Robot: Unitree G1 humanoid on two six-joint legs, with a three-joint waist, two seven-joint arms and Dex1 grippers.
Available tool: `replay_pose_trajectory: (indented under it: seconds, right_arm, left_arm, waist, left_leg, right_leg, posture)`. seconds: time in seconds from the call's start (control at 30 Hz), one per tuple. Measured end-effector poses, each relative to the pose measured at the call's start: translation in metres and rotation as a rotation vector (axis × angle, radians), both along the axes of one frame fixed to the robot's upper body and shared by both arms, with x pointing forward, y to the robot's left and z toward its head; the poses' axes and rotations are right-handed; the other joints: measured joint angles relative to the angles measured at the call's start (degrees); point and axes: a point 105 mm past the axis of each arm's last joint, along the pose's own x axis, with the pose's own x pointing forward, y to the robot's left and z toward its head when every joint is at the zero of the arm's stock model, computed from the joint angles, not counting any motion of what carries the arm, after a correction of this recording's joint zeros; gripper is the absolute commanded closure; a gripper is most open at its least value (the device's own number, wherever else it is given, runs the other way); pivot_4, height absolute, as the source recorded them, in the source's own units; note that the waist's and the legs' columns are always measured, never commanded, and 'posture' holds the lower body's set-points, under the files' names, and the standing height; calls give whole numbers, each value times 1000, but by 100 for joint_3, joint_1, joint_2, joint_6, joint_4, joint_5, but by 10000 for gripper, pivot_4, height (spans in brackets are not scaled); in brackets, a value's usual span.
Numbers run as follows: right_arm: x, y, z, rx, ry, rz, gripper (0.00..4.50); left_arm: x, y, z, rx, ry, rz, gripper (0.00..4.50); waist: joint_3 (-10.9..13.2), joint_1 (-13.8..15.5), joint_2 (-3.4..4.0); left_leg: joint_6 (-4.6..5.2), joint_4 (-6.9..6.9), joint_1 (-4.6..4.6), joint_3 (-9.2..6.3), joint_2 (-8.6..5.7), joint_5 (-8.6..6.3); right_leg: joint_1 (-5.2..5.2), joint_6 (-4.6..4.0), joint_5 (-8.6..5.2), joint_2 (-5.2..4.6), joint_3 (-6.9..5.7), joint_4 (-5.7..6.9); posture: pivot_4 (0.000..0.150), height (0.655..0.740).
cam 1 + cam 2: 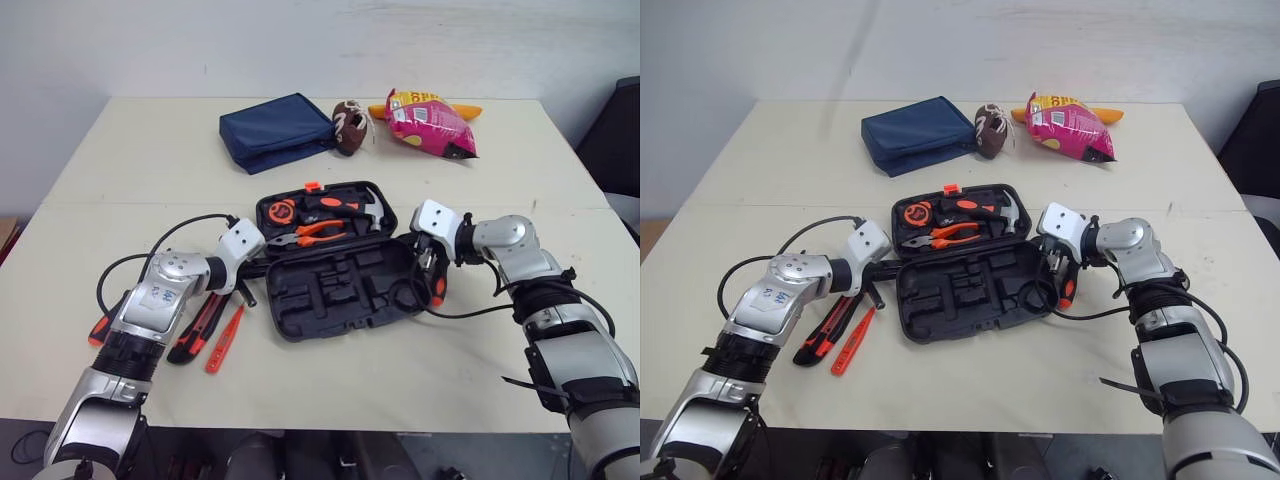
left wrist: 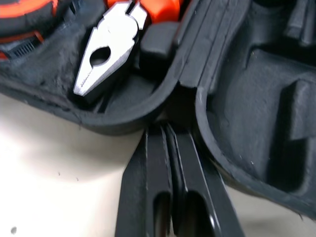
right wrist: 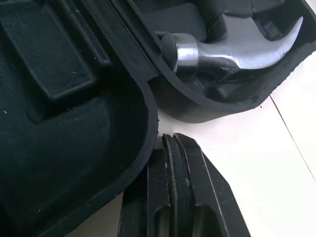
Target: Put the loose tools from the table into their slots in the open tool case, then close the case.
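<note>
Packing step, not closing, I'd judge: tool case (image 1: 335, 262) open, left gripper (image 2: 167, 129) and right gripper (image 3: 173, 140) both pressed together, empty, at the case's hinge ends; utility knife (image 1: 198, 325) and orange screwdriver (image 1: 225, 338) lie loose left of the case, so next needs a claw spread over one.

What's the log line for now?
case open | left gripper shut at hinge | right gripper shut at hinge | tools loose
</note>
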Motion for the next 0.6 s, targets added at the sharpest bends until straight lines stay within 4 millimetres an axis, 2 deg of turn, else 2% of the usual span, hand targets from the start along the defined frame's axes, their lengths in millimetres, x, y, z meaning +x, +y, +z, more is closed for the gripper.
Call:
replay_pose_trajectory:
  seconds: [0.13, 0.27, 0.6]
  right_arm:
    - [-10, 1, -2, -20, 13, 62, 45000]
    - [-29, 1, -6, -16, 39, 130, 45000]
    - [-71, -2, -15, -25, 134, 188, 45000]
  left_arm:
    - [-1, 0, 1, 5, -9, -27, 44515]
    - [-6, 5, 0, 21, -15, -52, 44515]
    - [-47, 1, -8, 63, 38, -201, 44515]
  waist:
    - [0, 1, 0]
    - [0, -14, 0]
    - [1, 6, 0]
  left_leg:
    - [-1, -1, 0, 0, 1, 0]
    - [-5, -5, -1, 0, 3, -3]
    - [-4, -6, -2, -3, 2, -4]
  right_leg:
    - [-1, 0, 0, 0, 0, 1]
    - [-3, 0, -4, 2, 0, 0]
    - [-3, -2, -6, 0, 0, -3]
  posture:
    - [1500, 7400]
    - [1500, 7400]
    - [1500, 7400]
